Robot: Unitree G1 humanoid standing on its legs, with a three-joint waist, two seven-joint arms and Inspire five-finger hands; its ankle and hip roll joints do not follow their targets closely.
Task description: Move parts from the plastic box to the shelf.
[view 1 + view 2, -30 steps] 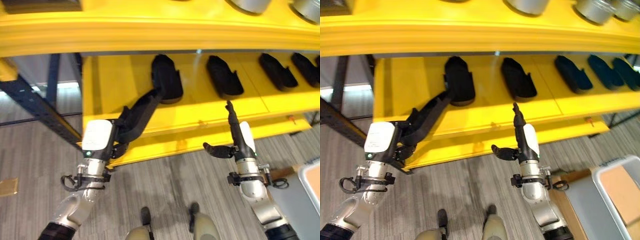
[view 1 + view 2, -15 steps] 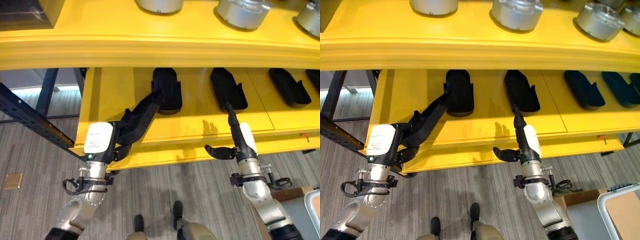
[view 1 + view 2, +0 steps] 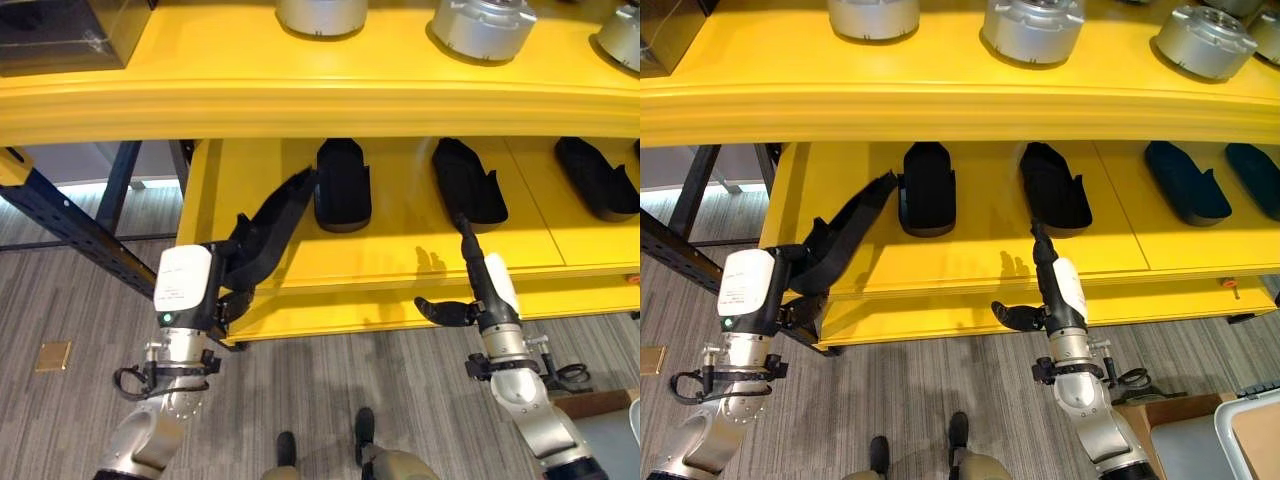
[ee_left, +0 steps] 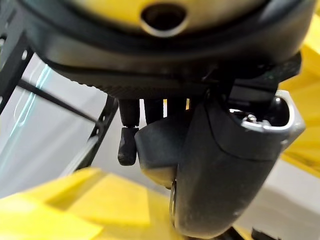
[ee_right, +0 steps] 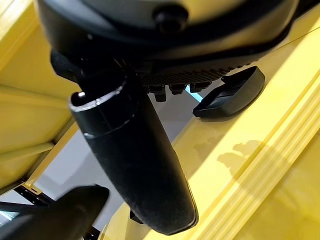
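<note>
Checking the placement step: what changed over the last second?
The left robot hand drew back from the leftmost black moulded part on the yellow lower shelf, still gripping another such part. The right robot hand stays open and empty. The parts on the shelves stay put.

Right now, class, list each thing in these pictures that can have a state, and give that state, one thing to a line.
Left hand: fingers closed on a black part, reaching onto the lower shelf, the held part's tip beside the nearest black part.
Right hand: open, fingers straight up at the shelf edge, thumb out sideways, holding nothing.
Other black parts: lying flat in a row on the lower shelf.
Silver parts: standing on the upper shelf.
Lower shelf: partly filled.
</note>
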